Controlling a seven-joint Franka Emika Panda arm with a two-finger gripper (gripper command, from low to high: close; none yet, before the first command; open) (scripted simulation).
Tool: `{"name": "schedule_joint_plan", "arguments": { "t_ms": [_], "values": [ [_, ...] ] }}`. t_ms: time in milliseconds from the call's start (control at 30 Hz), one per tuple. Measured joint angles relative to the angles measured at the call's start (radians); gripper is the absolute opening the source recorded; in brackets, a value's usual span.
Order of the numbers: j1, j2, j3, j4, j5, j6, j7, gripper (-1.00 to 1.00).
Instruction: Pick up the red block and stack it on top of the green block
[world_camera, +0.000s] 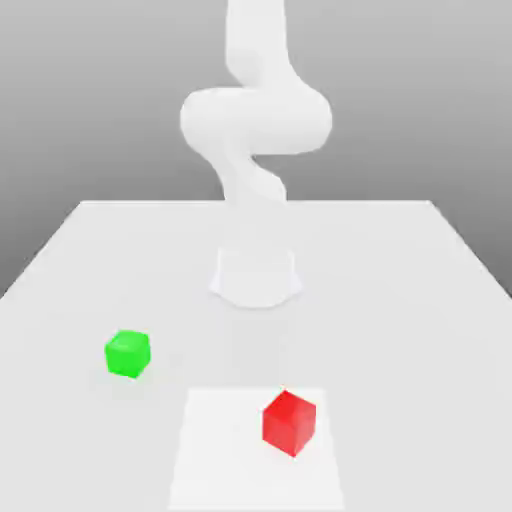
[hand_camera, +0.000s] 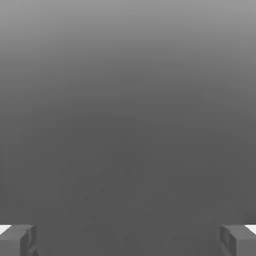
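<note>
On the white tabletop (world_camera: 400, 300), near the exterior view's left, the green block (world_camera: 128, 354); on the pale square patch (world_camera: 220, 450), the red block (world_camera: 289, 423), turned cornerwise. Gripper (hand_camera: 128, 241) spread wide, empty. Possible corner pinch or skewed grasp from misaligned approach.

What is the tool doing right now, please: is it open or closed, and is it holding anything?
Tool: open, holding nothing.

simulated robot scene, plain white table (world_camera: 400, 300), grey backdrop
</note>
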Motion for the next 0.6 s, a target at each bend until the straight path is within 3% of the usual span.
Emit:
{"name": "schedule_joint_plan", "arguments": {
  "t_ms": [200, 367, 500, 600],
  "values": [
    [0.032, 0.24, 0.0, -0.117, 0.125, 0.121, 0.109, 0.0],
    [0.037, 0.427, 0.042, -0.21, 0.172, 0.22, 0.233, 0.0],
    [0.031, 0.569, 0.081, -0.288, 0.143, 0.306, 0.381, 0.0],
    [0.024, 0.668, 0.095, -0.347, 0.058, 0.374, 0.536, 0.0]
  ]
}}
